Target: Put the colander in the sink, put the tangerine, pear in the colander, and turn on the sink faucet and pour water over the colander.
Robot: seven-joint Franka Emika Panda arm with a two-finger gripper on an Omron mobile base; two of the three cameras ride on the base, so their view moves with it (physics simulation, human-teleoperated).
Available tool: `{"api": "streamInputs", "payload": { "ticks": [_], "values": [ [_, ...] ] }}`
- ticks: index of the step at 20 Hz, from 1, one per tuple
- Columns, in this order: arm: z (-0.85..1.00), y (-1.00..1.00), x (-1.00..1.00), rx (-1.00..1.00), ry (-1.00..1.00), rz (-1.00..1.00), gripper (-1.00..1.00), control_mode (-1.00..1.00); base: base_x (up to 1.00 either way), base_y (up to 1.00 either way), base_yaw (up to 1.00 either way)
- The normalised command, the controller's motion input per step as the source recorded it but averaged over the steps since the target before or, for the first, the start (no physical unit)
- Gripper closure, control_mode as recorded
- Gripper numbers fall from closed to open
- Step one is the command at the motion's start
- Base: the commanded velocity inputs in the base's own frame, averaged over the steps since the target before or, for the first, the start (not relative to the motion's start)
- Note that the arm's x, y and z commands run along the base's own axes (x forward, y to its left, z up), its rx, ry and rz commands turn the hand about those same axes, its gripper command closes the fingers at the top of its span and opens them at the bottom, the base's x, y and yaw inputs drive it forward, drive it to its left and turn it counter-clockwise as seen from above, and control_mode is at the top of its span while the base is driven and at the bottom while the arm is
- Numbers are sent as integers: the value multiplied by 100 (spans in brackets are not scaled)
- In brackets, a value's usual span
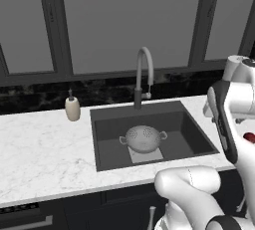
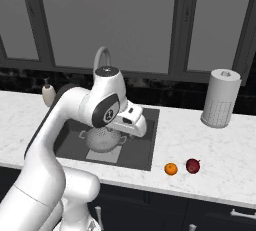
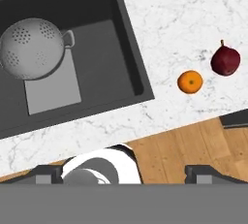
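Jaws are standing wide and empty as the gripper (image 3: 124, 172) is hovering high over the counter edge. In the hand view, the tangerine (image 3: 190, 82) is lying at two o'clock, the pear (image 3: 225, 60) just beyond. The colander (image 3: 30, 48) is sitting in the sink (image 3: 123, 39) at ten o'clock. Descending centred over the tangerine, clear of the pear, should work best.

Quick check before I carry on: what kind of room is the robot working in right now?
A rendered home kitchen, by the look of it: a marble-look counter with a dark inset sink and gooseneck sink faucet under big windows. A colander sits in the basin, with a soap bottle beside it.
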Motion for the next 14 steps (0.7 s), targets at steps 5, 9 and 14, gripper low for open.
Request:
{"api": "streamInputs", "payload": {
  "ticks": [5,9,14],
  "values": [
    [-74,-65,5,1,0,0,-100,-100,0,0,0],
    [-54,-68,36,3,8,0,-100,-100,0,0,0],
    [-49,-39,63,4,16,0,-100,-100,0,0,0]
  ]
}}
